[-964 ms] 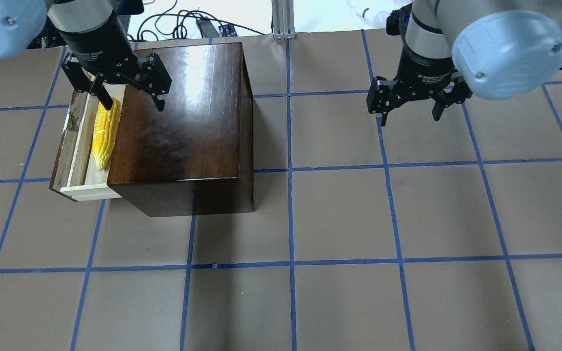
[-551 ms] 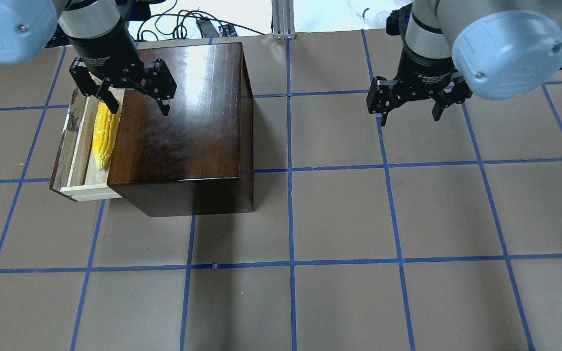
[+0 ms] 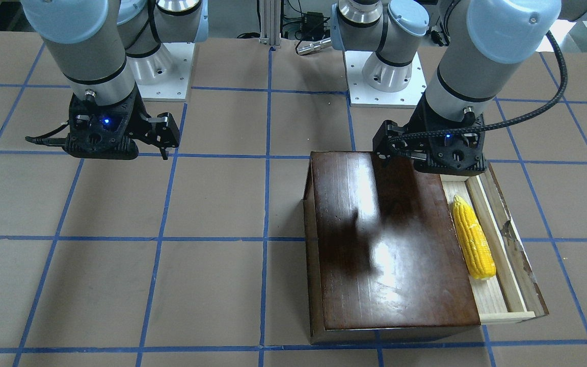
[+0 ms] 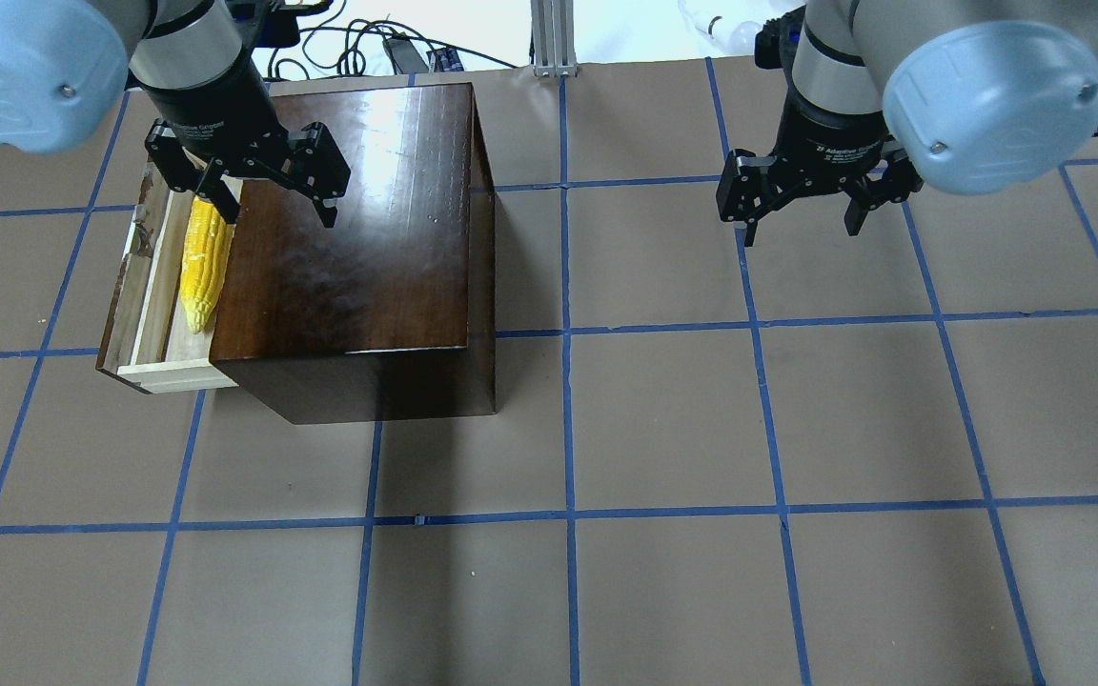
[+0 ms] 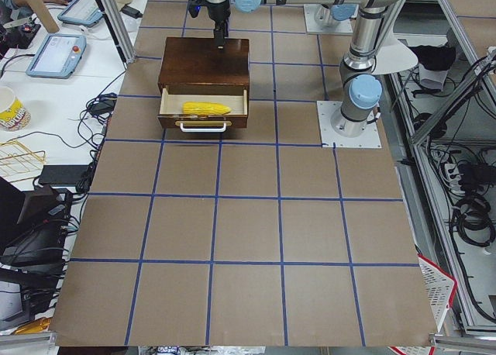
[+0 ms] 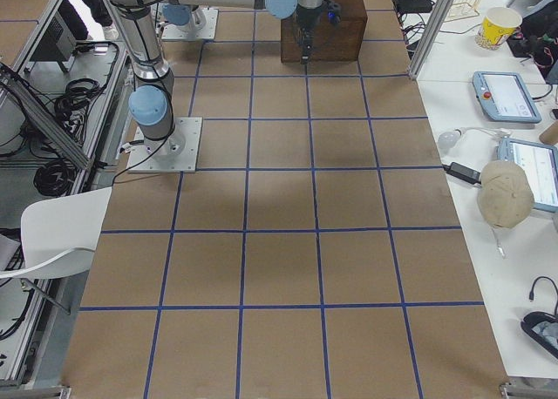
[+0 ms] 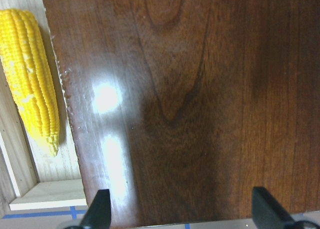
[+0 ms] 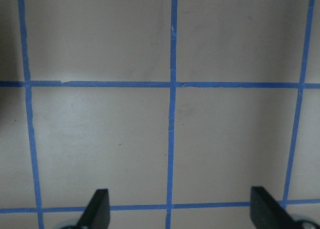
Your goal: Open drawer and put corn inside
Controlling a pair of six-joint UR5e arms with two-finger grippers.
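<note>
The corn [image 4: 201,259] lies lengthwise in the pulled-out drawer [image 4: 151,295], free of any gripper. It also shows in the front view [image 3: 473,238], the left exterior view [image 5: 206,108] and the left wrist view [image 7: 30,84]. The drawer sticks out of the dark-brown box [image 4: 358,238] on its left side. My left gripper [image 4: 275,211] is open and empty. It hangs above the box top at the edge beside the drawer, one finger over the corn's thick end. My right gripper [image 4: 802,229] is open and empty above bare table far to the right.
The table is covered in brown paper with a blue tape grid [image 4: 568,419]. An aluminium post [image 4: 554,38] and cables [image 4: 368,48] stand at the far edge. A bench with tablets [image 5: 58,53] stands along one side of the table.
My left gripper has come down a little, still open. The corn stays in the drawer. The right arm has not moved.
</note>
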